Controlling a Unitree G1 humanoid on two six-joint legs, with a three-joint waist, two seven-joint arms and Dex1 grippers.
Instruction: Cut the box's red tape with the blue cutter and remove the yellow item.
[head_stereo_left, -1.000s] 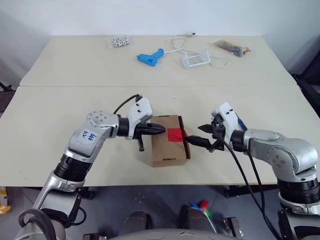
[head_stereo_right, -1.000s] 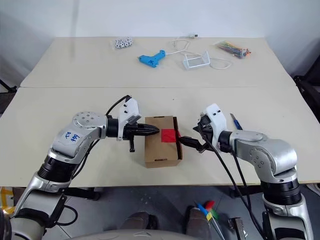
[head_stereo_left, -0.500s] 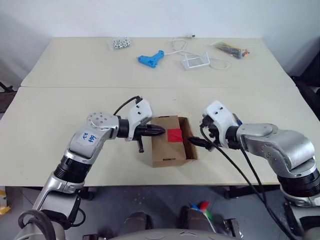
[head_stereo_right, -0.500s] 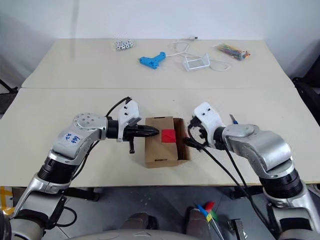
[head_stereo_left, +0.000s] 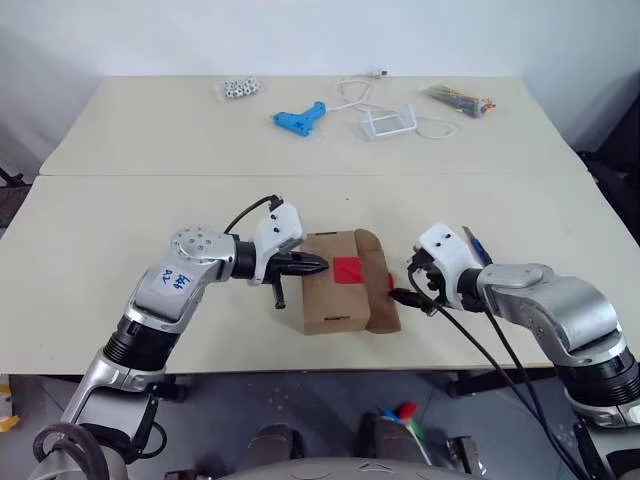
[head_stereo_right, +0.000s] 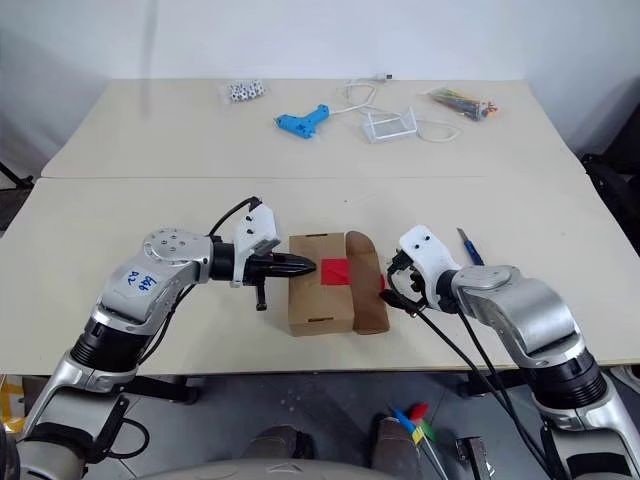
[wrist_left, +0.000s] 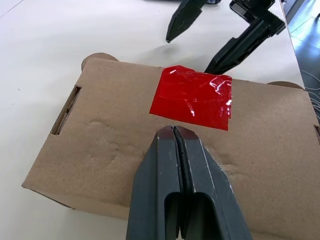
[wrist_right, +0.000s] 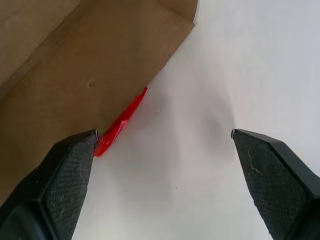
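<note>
The small brown cardboard box (head_stereo_left: 339, 280) is seen lying near the front edge of the pale beige table (head_stereo_left: 120, 220), between the two arms. A bright red square of tape (head_stereo_left: 349, 269) is stuck on its upper face, close to the right-hand edge. On that side a brown flap (head_stereo_left: 378, 290) is folded outward and lies flat on the table, with a sliver of red showing at its edge.

The left gripper (head_stereo_left: 318, 264) is clenched, its two black fingers (wrist_left: 180, 185) pressed together with nothing between them. Its tip is set on the box's upper face near the middle, just short of the red tape.

The right gripper (head_stereo_left: 402, 287) is spread wide and holds nothing. It is pointed toward the opened flap from the right, just beside it; in the right wrist view one finger pad (wrist_right: 55, 175) is seen at the flap's edge next to the red sliver. Whether it touches the cardboard cannot be told.

The slim dark-blue cutter (head_stereo_right: 466, 246) lies on the table behind the right wrist, apart from both grippers.

At the far side of the table are noted a light-blue pistol-shaped tool (head_stereo_left: 300, 117), a clear plastic stand (head_stereo_left: 390, 122) and a white cable (head_stereo_left: 360, 90).
</note>
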